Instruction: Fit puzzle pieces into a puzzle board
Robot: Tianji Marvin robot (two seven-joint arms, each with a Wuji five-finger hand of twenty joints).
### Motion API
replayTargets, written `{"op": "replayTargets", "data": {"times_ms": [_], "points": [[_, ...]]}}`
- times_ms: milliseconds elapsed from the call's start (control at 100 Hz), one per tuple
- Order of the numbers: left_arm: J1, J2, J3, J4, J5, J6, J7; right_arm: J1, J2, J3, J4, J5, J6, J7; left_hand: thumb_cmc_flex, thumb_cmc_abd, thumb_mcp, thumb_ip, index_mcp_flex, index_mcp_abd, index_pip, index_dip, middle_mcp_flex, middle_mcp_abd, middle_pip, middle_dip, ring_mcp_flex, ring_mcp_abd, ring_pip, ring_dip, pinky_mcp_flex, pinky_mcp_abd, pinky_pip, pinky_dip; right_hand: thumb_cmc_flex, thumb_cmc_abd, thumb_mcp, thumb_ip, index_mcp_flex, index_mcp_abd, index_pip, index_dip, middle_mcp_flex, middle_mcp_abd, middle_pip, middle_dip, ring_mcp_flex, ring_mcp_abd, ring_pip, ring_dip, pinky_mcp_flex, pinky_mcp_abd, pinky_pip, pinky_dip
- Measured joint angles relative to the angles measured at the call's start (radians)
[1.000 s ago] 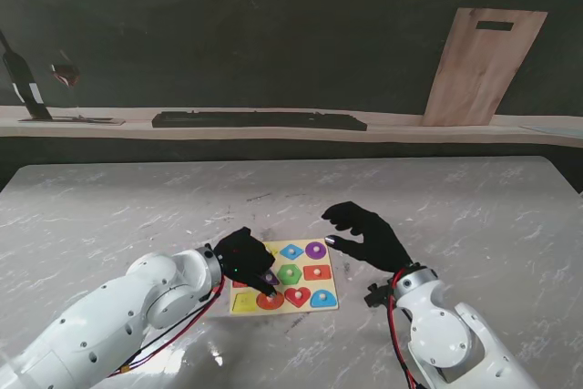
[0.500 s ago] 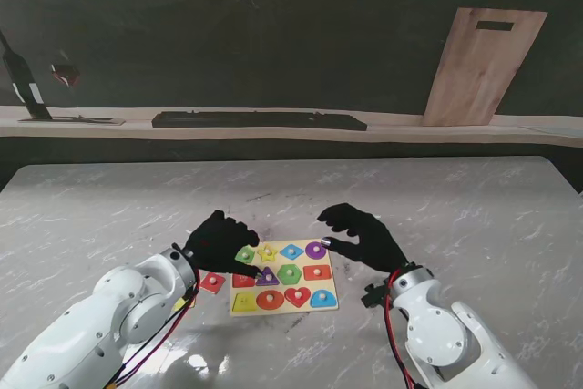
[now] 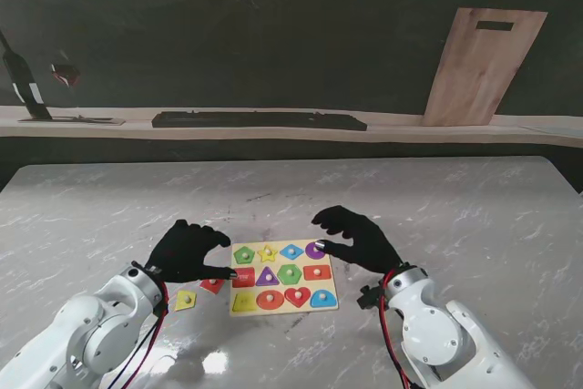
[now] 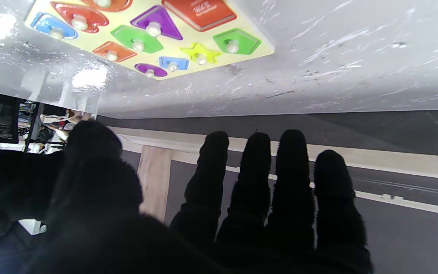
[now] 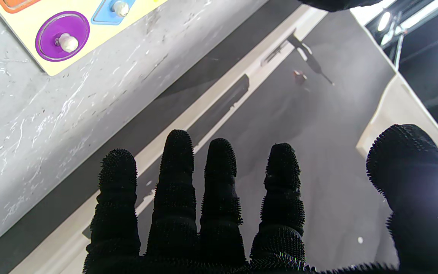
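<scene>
Hovering left robot hand (image 3: 187, 250) spread, empty | right robot hand (image 3: 357, 237) spread, empty

Yellow puzzle board (image 3: 284, 309), grey-veined marble table (image 3: 455, 216)

The puzzle board (image 3: 283, 277) lies on the worktop (image 3: 455, 216), near me at centre. Two loose pieces (image 3: 199, 292) lie at its nine o'clock, just beside it. The left hand (image 3: 187, 250) hovers at its ten o'clock, the right hand (image 3: 355, 236) at two o'clock.
</scene>
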Motion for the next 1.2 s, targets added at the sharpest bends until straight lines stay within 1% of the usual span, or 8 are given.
{"op": "replayTargets", "data": {"times_ms": [290,670,680,740,790,910,1030,1200], "points": [[0.113,0.004,-0.099,-0.061,0.048,0.014,-0.079,0.010,0.002,-0.017,0.002,-0.004,0.014,0.012,0.071,0.000,0.000,0.000,0.003,0.004,-0.011,0.000,0.020,0.001,0.000,0.000,0.011,0.001,0.001,0.015,0.005,0.000,0.019,0.000,0.000,0.000,0.000,0.000,0.000,0.000,0.000,0.000,0.000,0.000,0.000,0.000,0.000,0.000,0.000,0.000,0.000,0.000,0.000,0.000],[0.156,0.015,-0.153,-0.062,0.087,-0.022,-0.107,0.014,0.002,-0.021,0.003,-0.008,0.023,0.019,0.227,-0.052,0.016,0.000,0.002,-0.002,-0.027,0.000,0.002,-0.009,0.000,0.010,0.012,0.001,0.007,0.040,0.007,0.000,0.028,0.000,0.000,0.000,0.000,0.000,0.000,0.000,0.000,0.000,0.000,0.000,0.000,0.000,0.000,0.000,0.000,0.000,0.000,0.000,0.000,0.000],[0.157,0.015,-0.155,-0.061,0.086,-0.027,-0.107,0.014,0.002,-0.021,0.003,-0.008,0.024,0.019,0.227,-0.056,0.022,0.000,0.002,-0.005,-0.027,0.000,0.001,-0.009,0.000,0.010,0.012,0.001,0.007,0.044,0.007,0.000,0.028,0.000,0.000,0.000,0.000,0.000,0.000,0.000,0.000,0.000,0.000,0.000,0.000,0.000,0.000,0.000,0.000,0.000,0.000,0.000,0.000,0.000],[0.156,0.016,-0.162,-0.050,0.078,-0.047,-0.106,0.014,0.002,-0.021,0.003,-0.008,0.024,0.020,0.100,-0.148,0.384,0.000,0.001,-0.020,-0.018,0.000,0.000,-0.020,0.000,0.021,0.012,-0.004,0.007,0.063,0.009,0.000,0.028,0.000,0.000,0.000,0.000,0.000,0.000,0.000,0.000,0.000,0.000,0.000,0.000,0.000,0.000,0.000,0.000,0.000,0.000,0.000,0.000,0.000],[0.156,0.016,-0.165,-0.037,0.072,-0.054,-0.097,0.015,0.003,-0.021,0.003,-0.008,0.025,0.021,0.067,-0.175,0.511,0.000,0.001,-0.030,-0.010,0.000,0.000,-0.027,0.014,0.031,0.012,-0.008,0.018,0.065,0.014,0.000,0.028,0.000,0.000,0.000,0.000,0.000,0.000,0.000,0.000,0.000,0.000,0.000,0.000,0.000,0.000,0.000,0.000,0.000,0.000,0.000,0.000,0.000],[0.155,0.016,-0.183,0.001,0.070,-0.104,-0.055,0.015,0.003,-0.022,0.003,-0.008,0.025,0.022,0.052,-0.198,0.606,0.000,0.001,-0.056,0.020,0.000,-0.001,-0.037,0.051,0.065,0.012,-0.020,0.022,0.088,0.016,0.000,0.028,0.000,0.000,0.000,0.000,0.000,0.000,0.000,0.000,0.000,0.000,0.000,0.000,0.000,0.000,0.000,0.000,0.000,0.000,0.000,0.000,0.000],[0.155,0.017,-0.201,0.032,0.066,-0.160,-0.029,0.020,0.004,-0.028,0.006,-0.008,0.028,0.026,0.054,-0.225,0.665,0.000,-0.019,-0.115,0.062,0.016,-0.014,-0.063,0.072,0.094,0.011,-0.047,0.022,0.094,0.016,0.000,0.028,0.000,0.000,0.000,0.000,0.000,0.000,0.000,0.000,0.000,0.000,0.000,0.000,0.000,0.000,0.000,0.000,0.000,0.000,0.000,0.000,0.000],[0.153,0.020,-0.208,0.055,0.039,-0.170,-0.033,0.026,0.004,-0.034,0.013,-0.008,0.030,0.030,0.082,-0.246,0.701,0.000,-0.041,-0.182,0.092,0.021,-0.023,-0.080,0.074,0.108,0.011,-0.059,0.022,0.101,0.015,0.000,0.007,0.000,0.000,0.000,0.000,0.000,0.000,0.000,0.000,0.000,0.000,0.000,0.000,0.000,0.000,0.000,0.000,0.000,0.000,0.000,0.000,0.000]]}}
